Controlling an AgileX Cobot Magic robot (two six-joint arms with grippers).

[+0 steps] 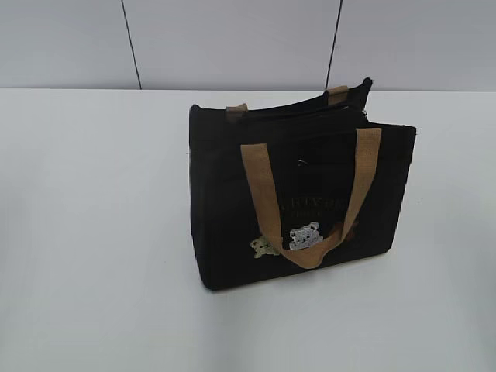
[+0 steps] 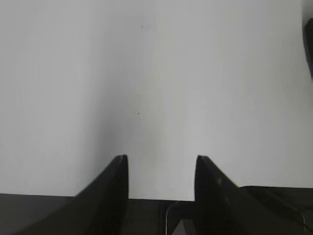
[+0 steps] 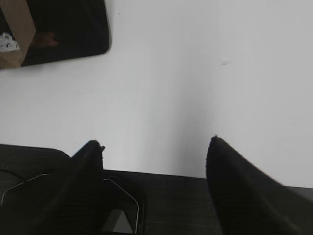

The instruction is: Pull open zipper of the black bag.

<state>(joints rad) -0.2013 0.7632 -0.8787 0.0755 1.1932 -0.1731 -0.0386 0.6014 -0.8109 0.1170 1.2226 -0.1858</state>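
Observation:
The black bag stands upright in the middle of the white table, with a tan handle hanging down its front over the bear patches. Its zipper runs along the top as a dark line; I cannot make out the pull tab. Neither arm shows in the exterior view. In the left wrist view my left gripper is open over bare table, nothing between its fingers. My right gripper is open wider, also empty, and a corner of the bag lies far ahead at upper left.
The white table spreads on all sides of the bag, and a pale panelled wall rises behind it. A dark sliver cuts into the right edge of the left wrist view. The table's near edge shows under the right gripper.

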